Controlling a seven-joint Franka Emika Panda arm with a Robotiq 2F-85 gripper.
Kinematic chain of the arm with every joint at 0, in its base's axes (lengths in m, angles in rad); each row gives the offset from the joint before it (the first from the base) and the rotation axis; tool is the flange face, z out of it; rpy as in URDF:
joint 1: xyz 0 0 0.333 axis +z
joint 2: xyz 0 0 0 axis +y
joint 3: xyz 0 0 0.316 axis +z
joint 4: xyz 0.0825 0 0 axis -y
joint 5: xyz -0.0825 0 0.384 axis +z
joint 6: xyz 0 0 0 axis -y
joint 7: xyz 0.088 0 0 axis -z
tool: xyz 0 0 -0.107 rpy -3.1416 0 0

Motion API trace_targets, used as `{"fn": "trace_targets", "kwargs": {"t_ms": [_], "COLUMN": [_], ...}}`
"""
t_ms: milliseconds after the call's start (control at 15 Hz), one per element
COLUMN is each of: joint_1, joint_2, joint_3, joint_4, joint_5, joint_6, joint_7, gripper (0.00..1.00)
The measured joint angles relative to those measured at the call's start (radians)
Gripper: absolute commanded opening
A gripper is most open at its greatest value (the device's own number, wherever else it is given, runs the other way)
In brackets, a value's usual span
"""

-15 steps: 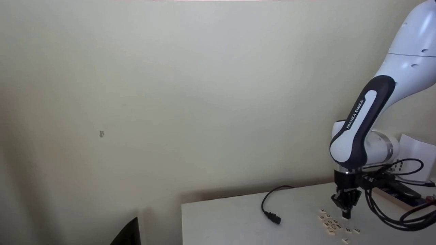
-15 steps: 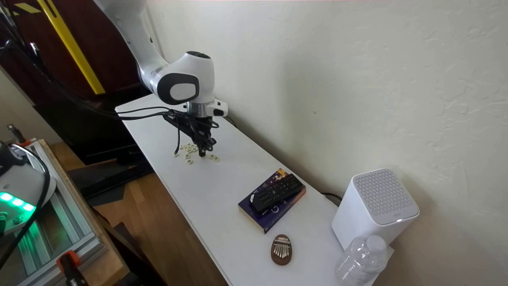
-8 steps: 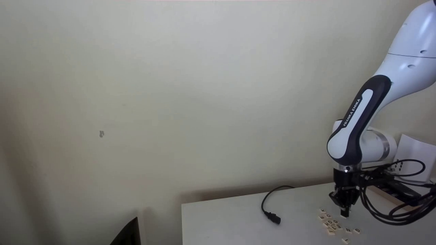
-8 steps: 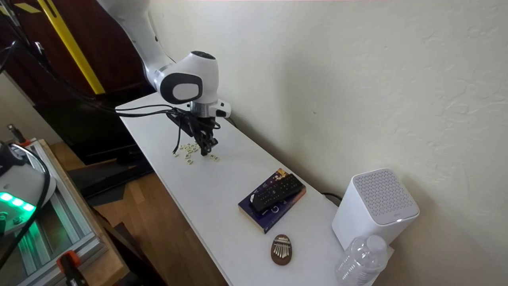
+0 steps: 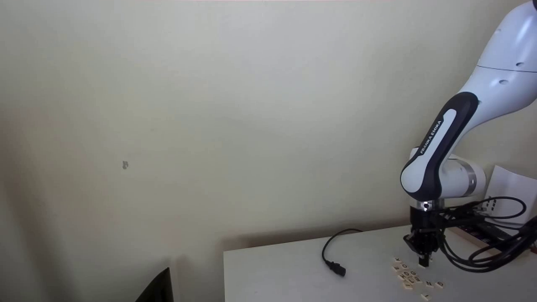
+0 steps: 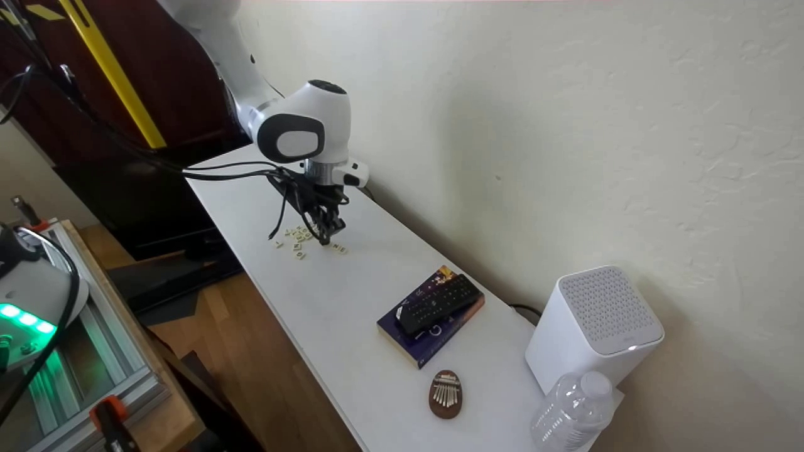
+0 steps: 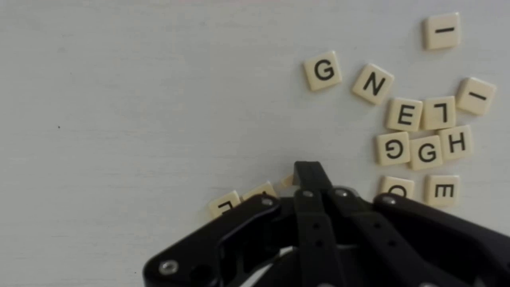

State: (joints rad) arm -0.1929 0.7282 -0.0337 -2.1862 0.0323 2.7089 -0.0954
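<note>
Wrist view: fingers (image 7: 312, 175) closed, gripping nothing, beside a part-hidden tile (image 7: 286, 181); grouping looks partial, right-hand tiles (image 7: 426, 153) abutting, other tiles (image 7: 323, 71) loose.

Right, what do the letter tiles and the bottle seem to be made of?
The letter tiles look like smooth plastic, satin cream: even colour, no grain visible; painted wood is possible. The bottle is likely glossy clear plastic: see-through, ribbed, with bright highlights.
</note>
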Motion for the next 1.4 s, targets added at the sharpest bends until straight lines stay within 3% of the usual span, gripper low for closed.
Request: {"fn": "trace_targets", "kwargs": {"t_ms": [1400], "joint_1": [-0.001], "joint_2": [0.008], "joint_3": [-0.013], "joint_4": [0.020], "joint_5": [0.026], "joint_6": [-0.016], "joint_7": [0.088], "gripper": [0.00]}}
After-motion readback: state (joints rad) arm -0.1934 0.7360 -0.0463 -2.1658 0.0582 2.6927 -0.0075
